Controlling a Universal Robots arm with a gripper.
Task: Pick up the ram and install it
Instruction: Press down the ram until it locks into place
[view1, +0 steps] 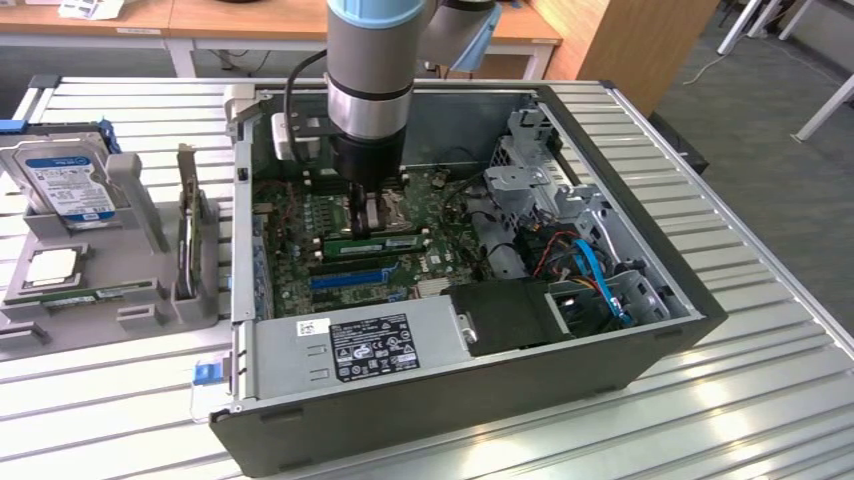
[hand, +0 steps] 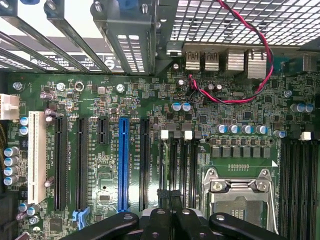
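On the exterior view's left, a silver hard drive with a blue label (view1: 63, 185) stands in a grey plastic holder (view1: 94, 290) on the slatted metal table (view1: 747, 400), with a square silver processor chip (view1: 51, 265) lying just in front of it. Right of these sits the open black computer case (view1: 534, 390), its green motherboard (view1: 300, 215) facing up. The arm's black hand (view1: 370, 215) reaches down into the case over the board, its fingers closed. Just below the fingertips, the long, narrow green ram stick (view1: 376, 243) lies in a slot on the board; whether the fingers touch it I cannot tell. In the wrist view the closed hand (hand: 170, 212) sits over the black memory slots (hand: 177, 165), beside the metal processor socket (hand: 240, 192). Further right in the case, blue cables (view1: 598, 280) run near a drive cage.
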